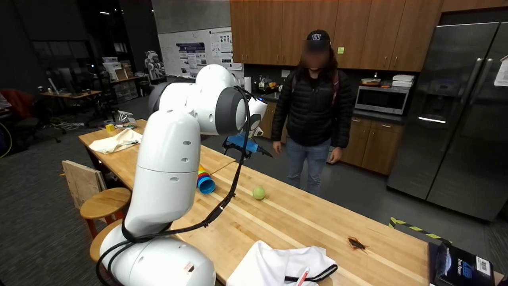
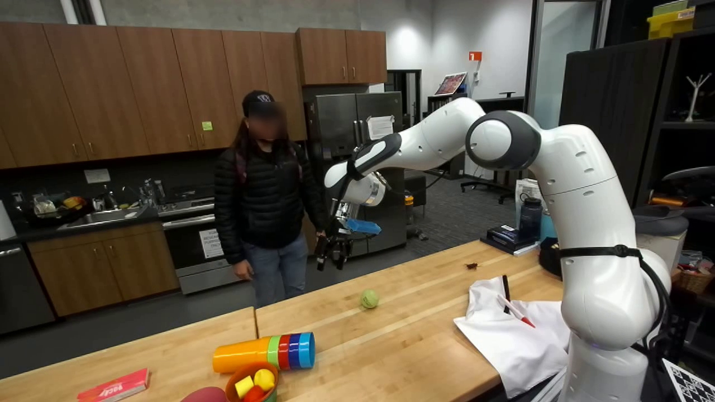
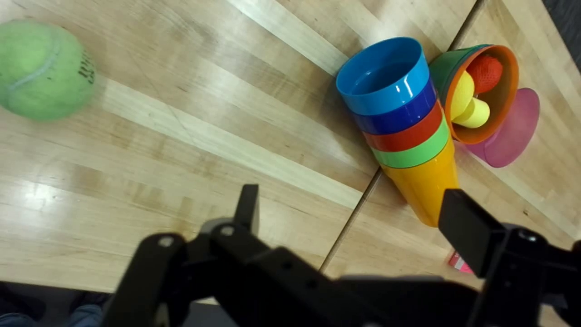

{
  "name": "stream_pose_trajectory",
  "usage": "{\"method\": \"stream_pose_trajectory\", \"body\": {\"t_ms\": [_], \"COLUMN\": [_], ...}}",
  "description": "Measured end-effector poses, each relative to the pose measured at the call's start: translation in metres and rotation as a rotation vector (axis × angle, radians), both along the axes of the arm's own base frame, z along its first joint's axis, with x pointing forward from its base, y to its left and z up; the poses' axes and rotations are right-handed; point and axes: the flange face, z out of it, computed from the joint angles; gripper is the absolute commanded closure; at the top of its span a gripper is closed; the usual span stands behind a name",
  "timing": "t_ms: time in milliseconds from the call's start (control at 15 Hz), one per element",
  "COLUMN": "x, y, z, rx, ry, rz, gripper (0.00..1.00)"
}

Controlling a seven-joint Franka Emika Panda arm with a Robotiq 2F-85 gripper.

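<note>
Pale green felt tennis ball point(image 3: 45, 72), round and fuzzy, rests on the light wooden tabletop point(image 3: 204, 81) at ten o'clock in the wrist view, cut off by that view's edge. A whitish curved seam crosses its felt, and dark print, too small to read, marks its three-o'clock side. Both exterior views show it whole, well apart from its neighbours.

In an exterior view, the black two-fingered end effector point(image 2: 330, 264) hangs toward eleven o'clock from the ball, above and apart from it, its fingers spread wide.

Toward three o'clock from the ball in the wrist view, a sideways stack of five nested plastic cups point(image 3: 408, 131) runs light blue, dark blue, red, green and orange, its mouth facing eleven o'clock and its base five. Just beside it at two o'clock, a green plastic cup with an orange inside point(image 3: 499, 106) holds a red textured ball point(image 3: 485, 72) and yellow pieces point(image 3: 473, 113); a translucent pink oval piece point(image 3: 515, 131) lies past it toward four o'clock.

In an exterior view, a dark brown insect-shaped object point(image 2: 472, 266) lies between two and three o'clock from the tennis ball, and a white cloth point(image 2: 503, 340) between three and four.
</note>
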Motion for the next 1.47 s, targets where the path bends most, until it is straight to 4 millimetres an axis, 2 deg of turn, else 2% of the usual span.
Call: {"method": "stream_pose_trajectory", "body": {"t_ms": [333, 667, 867, 1200, 1467], "x": [0.0, 0.012, 0.014, 0.003, -0.003], "y": [0.001, 0.0, 0.002, 0.005, -0.019], "z": [-0.011, -0.028, -0.048, -0.089, -0.115], "rx": [-0.017, -0.046, -0.062, -0.099, -0.239], "ry": [0.016, -0.065, -0.081, -0.056, -0.058], "rz": [-0.002, -0.015, -0.015, 0.002, -0.007], "gripper": [0.0, 0.0, 0.0, 0.0, 0.0]}}
